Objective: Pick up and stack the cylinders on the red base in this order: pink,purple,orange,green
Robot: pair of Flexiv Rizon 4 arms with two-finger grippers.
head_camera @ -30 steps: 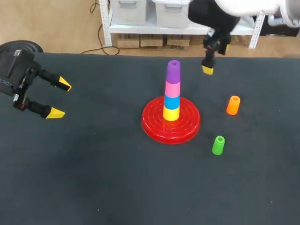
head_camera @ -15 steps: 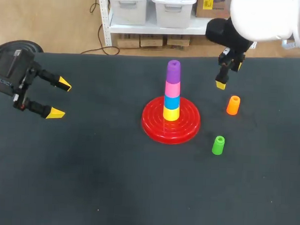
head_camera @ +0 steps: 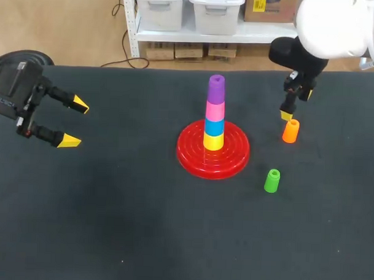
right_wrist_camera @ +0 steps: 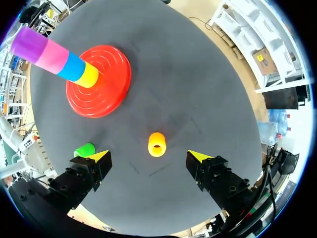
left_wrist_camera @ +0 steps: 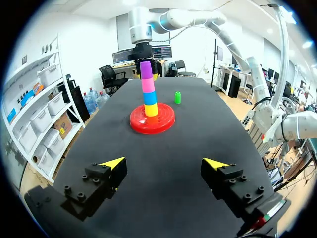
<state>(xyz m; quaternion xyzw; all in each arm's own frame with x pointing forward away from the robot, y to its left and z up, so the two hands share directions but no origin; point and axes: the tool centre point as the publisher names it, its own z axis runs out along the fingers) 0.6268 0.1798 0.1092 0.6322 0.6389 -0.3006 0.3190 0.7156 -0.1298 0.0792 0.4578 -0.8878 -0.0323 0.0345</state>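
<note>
The right arm is crossing the counter from its far edge, beside the stack, toward its right edge. The red base at the middle is carrying the yellow cylinder, blue cylinder, pink cylinder and purple cylinder. The right hand, fingers spread and gripping nothing, is now hovering just over the orange cylinder, which is standing between base and right edge, so the orange pick appears to be starting. The left hand is staying open and empty at the left edge, and the green cylinder is waiting nearer the front edge.
</note>
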